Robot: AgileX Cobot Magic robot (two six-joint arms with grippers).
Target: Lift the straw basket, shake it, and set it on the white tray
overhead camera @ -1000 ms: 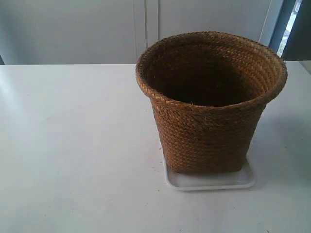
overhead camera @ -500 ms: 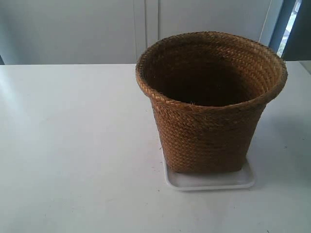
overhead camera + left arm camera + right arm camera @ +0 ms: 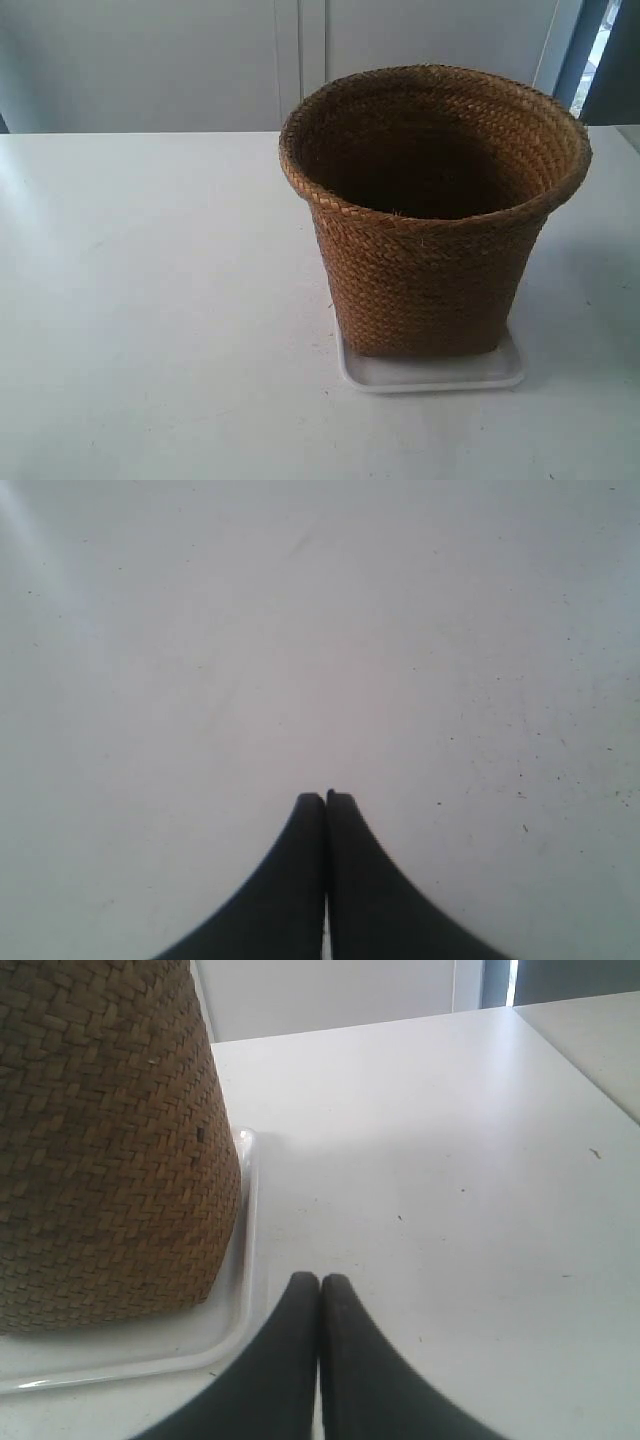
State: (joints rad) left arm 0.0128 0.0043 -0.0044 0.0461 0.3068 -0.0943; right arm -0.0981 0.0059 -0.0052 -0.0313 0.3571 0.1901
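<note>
I am holding my left gripper [image 3: 326, 798] and right gripper [image 3: 320, 1280] pinched together and empty, the straw basket [image 3: 430, 250] standing upright on the white tray [image 3: 420, 377], so I am judging placement done, with no retreat needed.

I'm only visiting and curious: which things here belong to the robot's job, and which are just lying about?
For the job: straw basket, standing on the white tray; left gripper and right gripper, both shut, holding nothing.
Just there: the white table; pale wall panels behind it.
</note>
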